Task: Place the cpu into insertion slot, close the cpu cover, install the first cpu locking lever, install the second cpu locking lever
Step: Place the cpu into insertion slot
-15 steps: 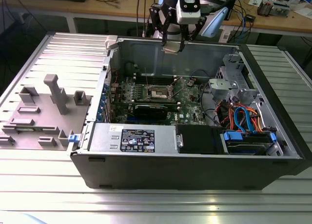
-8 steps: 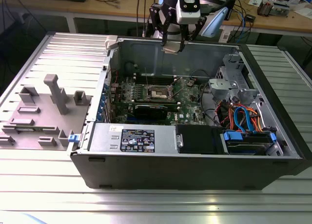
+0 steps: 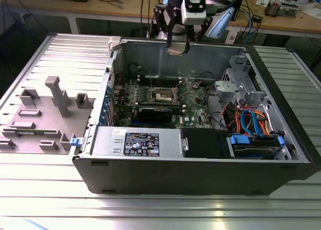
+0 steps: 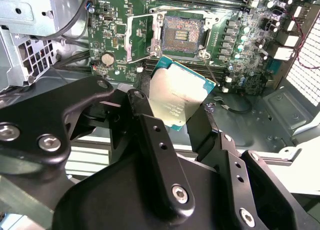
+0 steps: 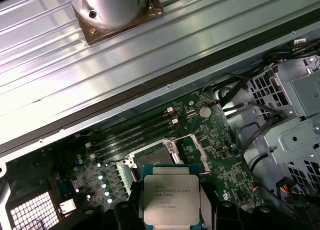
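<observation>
1. Nearest, inside the open computer case [image 3: 200, 174], the power supply [image 3: 142, 142] carries a black label; its print cannot be made out.
2. Mid-case, on the green motherboard [image 3: 196, 103], the insertion slot [image 3: 164, 94] lies open and empty. The cpu cover [image 4: 141, 37] is hinged up beside it.
3. Farthest, the gripper [image 3: 176, 47] hangs above the case's far wall [image 3: 145, 54]. Its jaws are clamped on two opposite edges of the cpu [image 4: 177, 97], whose metal top bears lines of print.
4. The insertion slot lies below the cpu, toward the near side and slightly to the exterior view's left, well apart. The cpu is square, with no long axis.
</observation>
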Motion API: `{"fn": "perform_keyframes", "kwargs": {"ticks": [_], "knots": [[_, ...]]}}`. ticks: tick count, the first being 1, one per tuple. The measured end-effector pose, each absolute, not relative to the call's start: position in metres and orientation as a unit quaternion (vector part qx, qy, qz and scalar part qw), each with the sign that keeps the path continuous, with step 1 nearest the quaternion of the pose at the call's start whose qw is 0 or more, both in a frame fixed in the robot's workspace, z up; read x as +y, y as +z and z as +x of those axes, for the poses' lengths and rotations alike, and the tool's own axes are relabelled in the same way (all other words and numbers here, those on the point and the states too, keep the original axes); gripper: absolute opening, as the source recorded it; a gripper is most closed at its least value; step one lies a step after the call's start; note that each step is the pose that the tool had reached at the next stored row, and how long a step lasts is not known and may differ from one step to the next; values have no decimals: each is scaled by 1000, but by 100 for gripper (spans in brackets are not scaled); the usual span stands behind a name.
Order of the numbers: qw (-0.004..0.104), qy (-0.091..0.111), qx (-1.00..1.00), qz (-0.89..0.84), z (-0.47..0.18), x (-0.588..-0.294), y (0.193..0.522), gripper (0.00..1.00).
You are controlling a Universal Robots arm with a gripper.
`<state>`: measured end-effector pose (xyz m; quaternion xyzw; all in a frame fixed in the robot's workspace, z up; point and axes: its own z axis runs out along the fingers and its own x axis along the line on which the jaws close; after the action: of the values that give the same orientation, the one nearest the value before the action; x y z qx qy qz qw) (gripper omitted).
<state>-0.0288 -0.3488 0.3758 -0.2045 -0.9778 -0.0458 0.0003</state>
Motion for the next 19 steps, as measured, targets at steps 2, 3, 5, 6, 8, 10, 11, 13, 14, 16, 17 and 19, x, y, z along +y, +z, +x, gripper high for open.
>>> {"fn": "perform_keyframes", "kwargs": {"ticks": [2,3,5,6,8,10,11,13,14,16,17,19], "knots": [[0,-46,-977,-210,-29,-349,376,54],[0,-46,-976,-212,-29,-349,376,54],[0,-46,-976,-215,-29,-349,376,54],[0,-46,-976,-215,-29,-349,376,54],[0,-46,-975,-215,-29,-349,376,54],[0,-46,-975,-215,-29,-349,376,54],[0,-46,-975,-215,-29,-349,376,54],[0,-46,-975,-216,-29,-349,376,54],[0,-46,-975,-216,-29,-349,376,54],[0,-46,-975,-217,-29,-349,376,54],[0,-46,-975,-218,-29,-349,376,54],[-1,-46,-974,-224,-29,-349,376,54]]}}
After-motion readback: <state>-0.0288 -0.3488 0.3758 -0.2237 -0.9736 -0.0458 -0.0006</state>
